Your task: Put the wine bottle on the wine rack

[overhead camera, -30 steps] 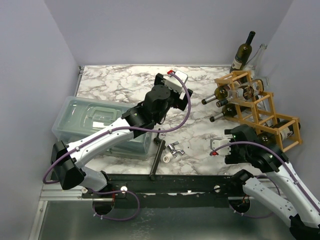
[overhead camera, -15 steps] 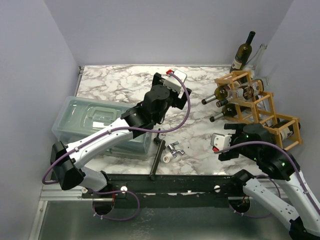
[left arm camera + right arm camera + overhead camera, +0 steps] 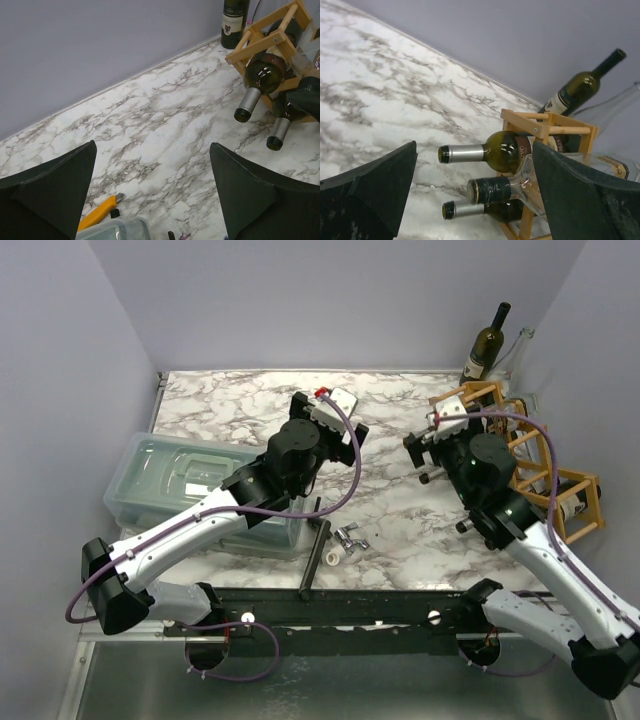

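Observation:
A dark green wine bottle (image 3: 487,343) stands upright in the back right corner, also in the left wrist view (image 3: 235,20) and the right wrist view (image 3: 580,89). The light-brown wooden wine rack (image 3: 545,465) sits in front of it, with several bottles lying in its cells, necks pointing left (image 3: 492,150). My right gripper (image 3: 432,445) hovers at the rack's left end, open and empty (image 3: 475,144). Over the middle of the table, my left gripper (image 3: 330,420) is open too, with only marble between its fingers (image 3: 152,145).
A clear plastic lidded bin (image 3: 190,480) stands at the left. A small white and metal object (image 3: 345,540) and a black bar (image 3: 315,555) lie near the front edge. A yellow-handled tool (image 3: 97,212) lies beside the bin. A clear glass bottle (image 3: 520,345) leans in the corner.
My right arm has swung from the front right up to the rack's left end, now covering the bottle necks from above. The left arm has shifted slightly left. Both grippers stayed open.

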Motion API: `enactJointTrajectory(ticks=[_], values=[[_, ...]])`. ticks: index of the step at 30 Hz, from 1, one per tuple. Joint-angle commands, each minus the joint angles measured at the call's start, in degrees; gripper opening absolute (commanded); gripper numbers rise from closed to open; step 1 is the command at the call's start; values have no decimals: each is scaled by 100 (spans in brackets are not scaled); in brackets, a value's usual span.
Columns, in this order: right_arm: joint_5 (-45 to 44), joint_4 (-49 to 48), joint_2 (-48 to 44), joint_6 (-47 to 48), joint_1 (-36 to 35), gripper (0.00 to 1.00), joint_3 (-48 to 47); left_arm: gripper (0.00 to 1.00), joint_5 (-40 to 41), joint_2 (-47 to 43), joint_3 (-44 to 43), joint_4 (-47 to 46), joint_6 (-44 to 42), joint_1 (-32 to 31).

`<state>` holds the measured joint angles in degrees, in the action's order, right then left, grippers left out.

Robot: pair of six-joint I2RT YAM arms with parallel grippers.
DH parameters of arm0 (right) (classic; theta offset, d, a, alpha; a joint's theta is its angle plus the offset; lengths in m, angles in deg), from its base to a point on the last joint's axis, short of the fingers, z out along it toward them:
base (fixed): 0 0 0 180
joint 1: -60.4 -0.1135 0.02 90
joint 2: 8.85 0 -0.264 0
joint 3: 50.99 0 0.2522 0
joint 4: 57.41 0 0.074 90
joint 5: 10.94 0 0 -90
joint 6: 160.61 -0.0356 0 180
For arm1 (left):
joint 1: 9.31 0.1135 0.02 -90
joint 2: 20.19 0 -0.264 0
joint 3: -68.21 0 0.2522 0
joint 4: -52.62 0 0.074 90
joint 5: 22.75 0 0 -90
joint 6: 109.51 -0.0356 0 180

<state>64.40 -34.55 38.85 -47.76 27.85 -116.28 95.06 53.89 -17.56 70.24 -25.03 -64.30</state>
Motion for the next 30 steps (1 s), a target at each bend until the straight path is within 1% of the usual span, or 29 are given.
enactJointTrajectory(ticks=[1,5,10,15,17,19,23,26,30], values=[[-1957,-1951,870,-927,-9,100,-381,96,-207,-235,294,-356,46,5],[-2506,-2649,1813,-743,39,100,-892,96,2,-255,522,-664,-271,5],[-2595,-2898,2741,-711,359,100,-1745,96,93,-267,681,-879,-406,5],[-2395,-2572,3386,-1215,977,100,-2635,96,38,-292,697,-899,-393,5],[-2233,-2475,3583,-1360,1192,100,-2836,96,53,-324,710,-915,-398,5],[-2126,-2366,3745,-1572,1402,100,-2971,96,58,-374,720,-937,-406,1],[-1799,-1965,3972,-2452,1934,100,-3240,96,100,-467,771,-1020,-441,14],[-1706,-2062,4111,-2597,2226,100,-3267,96,88,-482,786,-1040,-432,12],[-1570,-1961,4467,-2782,2657,100,-3514,96,41,-451,802,-1048,-398,14]])
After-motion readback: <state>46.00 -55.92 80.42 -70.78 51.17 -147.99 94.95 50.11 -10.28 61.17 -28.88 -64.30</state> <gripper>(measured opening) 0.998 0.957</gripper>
